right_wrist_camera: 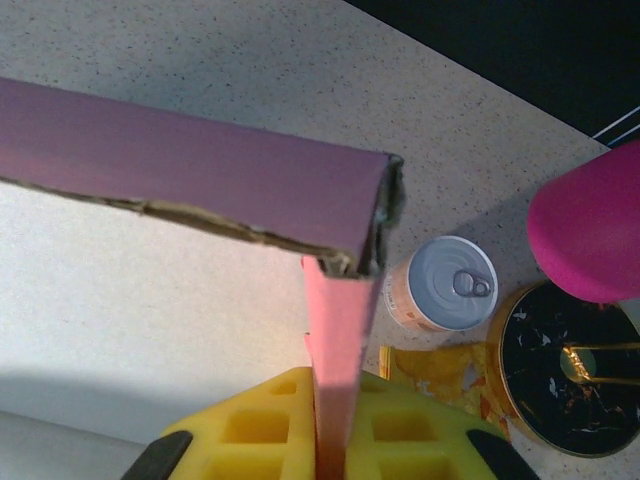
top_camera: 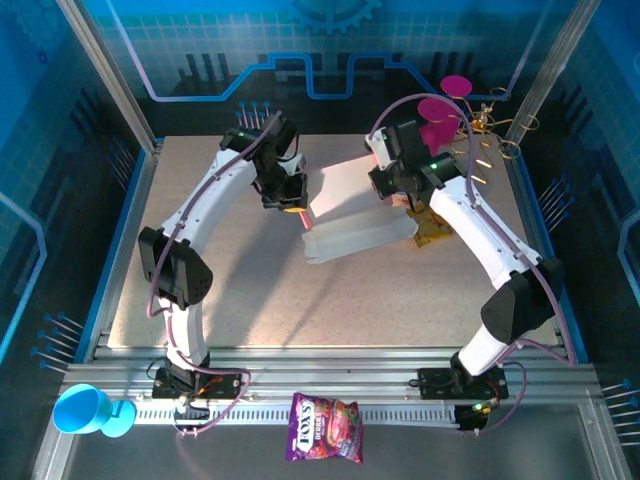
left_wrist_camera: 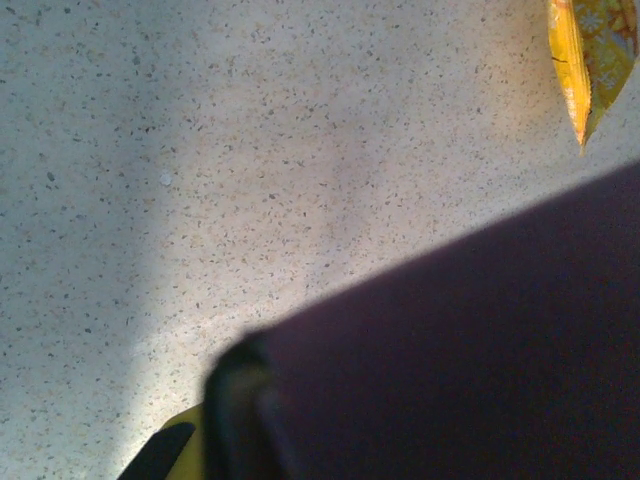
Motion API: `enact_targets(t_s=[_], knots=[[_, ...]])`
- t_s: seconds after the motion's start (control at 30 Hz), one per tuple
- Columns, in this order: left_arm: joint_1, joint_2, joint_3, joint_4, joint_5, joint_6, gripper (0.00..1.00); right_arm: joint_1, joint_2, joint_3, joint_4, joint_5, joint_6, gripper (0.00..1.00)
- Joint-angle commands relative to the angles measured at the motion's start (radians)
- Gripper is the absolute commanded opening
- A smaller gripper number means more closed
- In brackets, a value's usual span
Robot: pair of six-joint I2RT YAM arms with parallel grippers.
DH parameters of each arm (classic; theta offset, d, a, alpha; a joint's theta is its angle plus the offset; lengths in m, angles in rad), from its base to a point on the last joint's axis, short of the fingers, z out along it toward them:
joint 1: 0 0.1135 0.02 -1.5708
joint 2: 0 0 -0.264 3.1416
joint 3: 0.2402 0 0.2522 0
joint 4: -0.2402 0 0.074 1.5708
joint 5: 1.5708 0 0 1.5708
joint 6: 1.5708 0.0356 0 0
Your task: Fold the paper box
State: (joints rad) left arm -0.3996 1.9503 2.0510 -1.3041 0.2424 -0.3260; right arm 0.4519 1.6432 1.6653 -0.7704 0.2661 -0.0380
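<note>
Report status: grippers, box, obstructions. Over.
Left gripper shut on paper box edge. Right gripper shut on its pink flap. Box not folded shut. Tin can close beside flap.

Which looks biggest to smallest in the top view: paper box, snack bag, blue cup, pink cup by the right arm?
1. paper box, clearly largest.
2. snack bag and blue cup: look alike, not ranked; both nearer the camera.
3. pink cup, smallest, partly hidden by the right arm.

The paper box (top_camera: 350, 235) is seen at the centre of the desk (top_camera: 300, 310), flanked by the left claw (top_camera: 296, 211) and right claw (top_camera: 384, 183).
</note>
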Motion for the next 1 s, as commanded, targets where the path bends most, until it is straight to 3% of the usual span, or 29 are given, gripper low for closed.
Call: enact_targets(t_s=[0.0, 0.73, 0.97], knots=[[-0.006, 0.006, 0.052, -0.047, -0.004, -0.055, 0.00, 0.030, 0.025, 0.035, -0.072, 0.092, -0.002, 0.00], [-0.021, 0.062, 0.133, -0.142, -0.107, -0.166, 0.00, 0.160, 0.188, 0.243, -0.377, 0.559, 0.199, 0.00], [-0.023, 0.078, 0.163, -0.162, -0.112, -0.163, 0.00, 0.186, 0.194, 0.249, -0.367, 0.524, 0.215, 0.00]])
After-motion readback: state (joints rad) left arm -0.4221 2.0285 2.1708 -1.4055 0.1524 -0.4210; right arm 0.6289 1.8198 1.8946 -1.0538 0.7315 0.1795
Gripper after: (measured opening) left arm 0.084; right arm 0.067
